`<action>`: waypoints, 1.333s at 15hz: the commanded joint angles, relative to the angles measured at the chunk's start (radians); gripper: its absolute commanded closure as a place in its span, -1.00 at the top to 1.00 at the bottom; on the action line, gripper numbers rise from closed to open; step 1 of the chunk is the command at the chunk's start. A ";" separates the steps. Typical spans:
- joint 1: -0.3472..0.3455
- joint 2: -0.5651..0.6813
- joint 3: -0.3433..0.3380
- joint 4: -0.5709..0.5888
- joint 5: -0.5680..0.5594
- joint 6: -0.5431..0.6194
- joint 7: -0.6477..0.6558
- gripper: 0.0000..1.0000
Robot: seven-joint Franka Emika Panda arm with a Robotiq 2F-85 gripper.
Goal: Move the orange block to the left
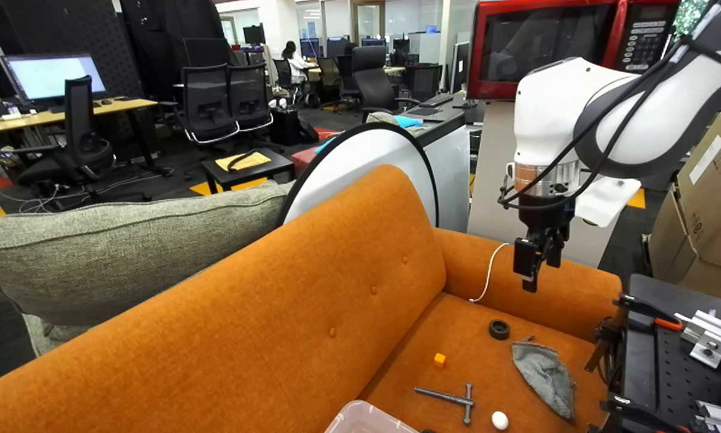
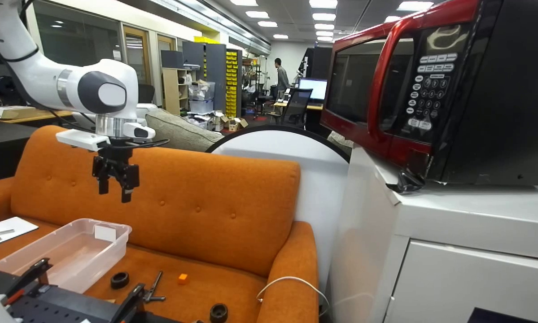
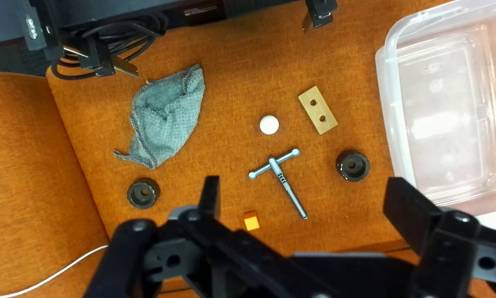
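The orange block (image 1: 439, 360) is a tiny bright yellow-orange cube on the orange couch seat. It also shows in an exterior view (image 2: 183, 279) and in the wrist view (image 3: 251, 222), where it lies near the left finger, left of the grey T-shaped tool (image 3: 288, 188). My gripper hangs high above the seat in both exterior views (image 1: 541, 273) (image 2: 115, 193). In the wrist view the gripper (image 3: 304, 184) is open, its two fingers wide apart with nothing between them. The block is well below the fingers and apart from them.
On the seat are a white ball (image 3: 269, 124), a tan two-hole block (image 3: 318, 110), a grey cloth (image 3: 167, 114), two black wheels (image 3: 143, 193) (image 3: 353, 165) and a clear bin (image 3: 390, 99). The couch backrest (image 2: 206, 197) and arm (image 2: 295, 269) rise around the seat.
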 commanded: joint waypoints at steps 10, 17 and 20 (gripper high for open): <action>0.004 0.192 -0.019 0.050 -0.145 0.168 0.124 1.00; 0.065 0.417 -0.114 0.146 -0.206 0.262 0.190 1.00; 0.074 0.433 -0.117 0.166 -0.206 0.262 0.197 1.00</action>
